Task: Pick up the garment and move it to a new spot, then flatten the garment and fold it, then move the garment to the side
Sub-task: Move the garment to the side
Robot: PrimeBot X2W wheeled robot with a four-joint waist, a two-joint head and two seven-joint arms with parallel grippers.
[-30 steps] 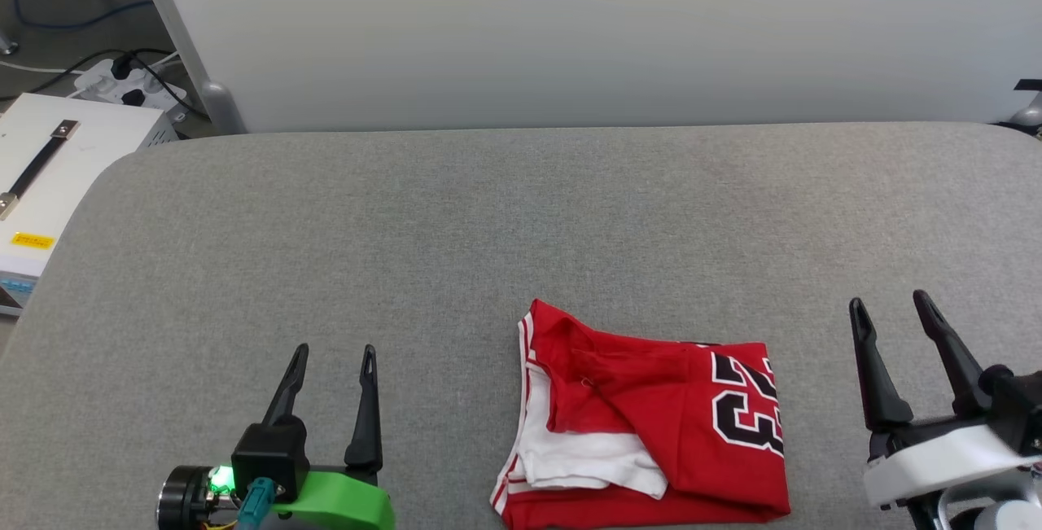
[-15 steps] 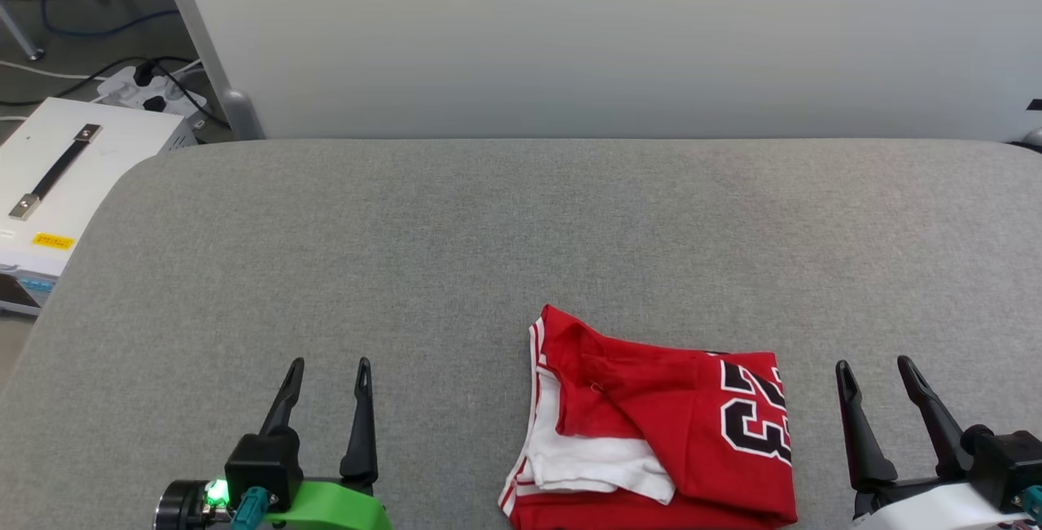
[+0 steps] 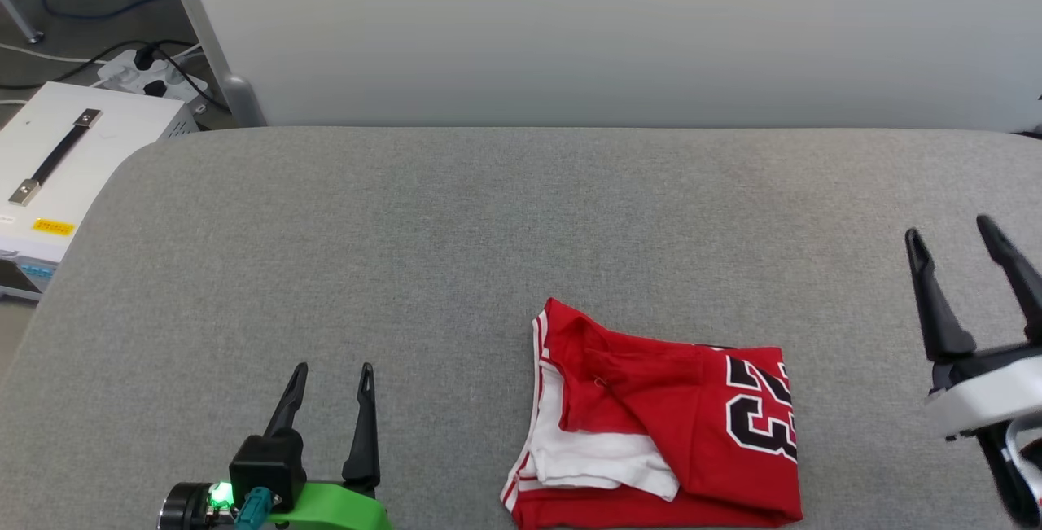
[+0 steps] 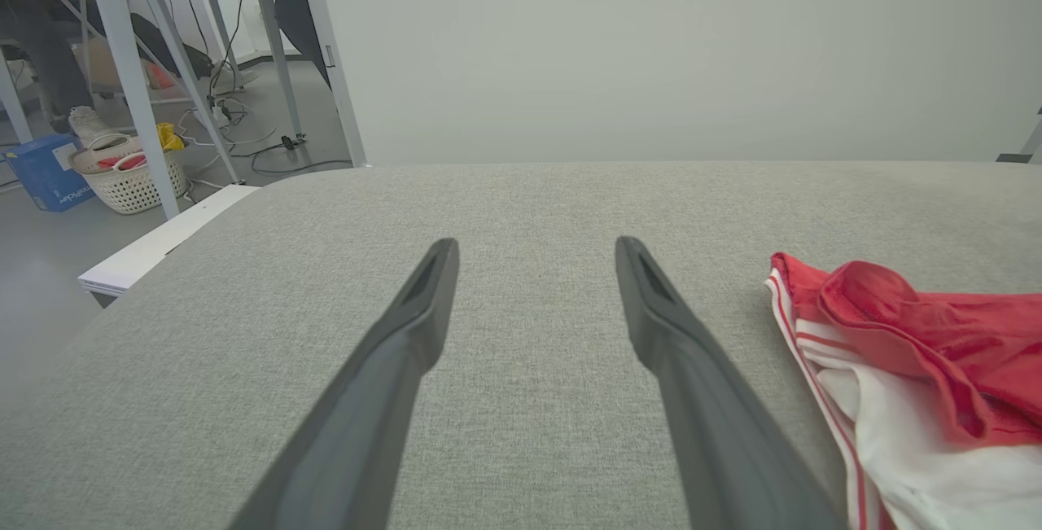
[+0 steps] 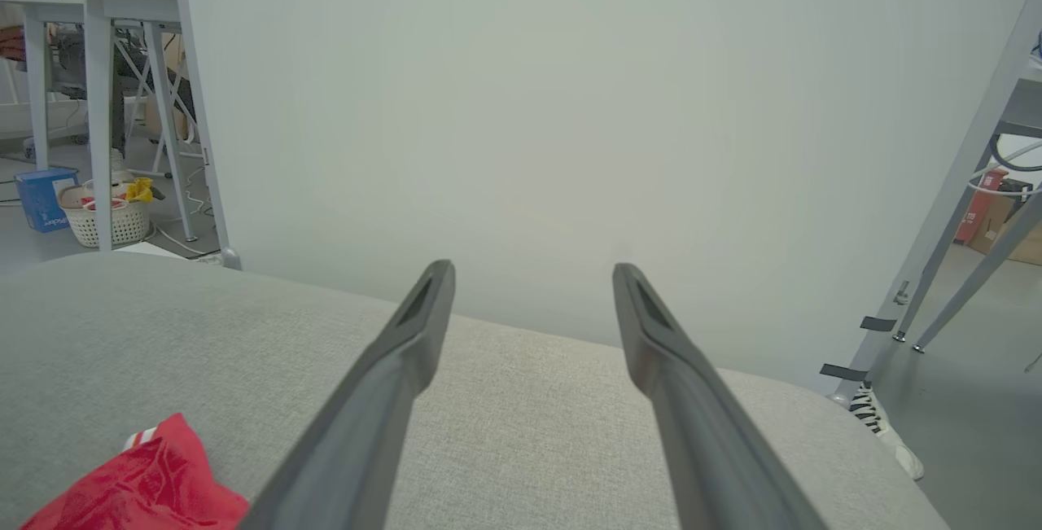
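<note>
While garment [image 4: 920, 335] lies cropped in wrist views | left tool [image 3: 334, 367] spread, empty | right tool [image 3: 948, 228] spread, empty

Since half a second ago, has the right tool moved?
Yes. The right tool has shifted up the head view, toward the far edge of the table, and farther right of the garment.

grey padded table [image 3: 407, 229], folded garment [image 3: 651, 424]

High head view, two low wrist views
The head camera looks down on the grey fabric tabletop [image 3: 488, 212]; the wrist cameras sit low at its left and right, facing the far pale wall [image 4: 651, 50]. All share the folded red-and-white jersey [image 3: 659, 424].
</note>
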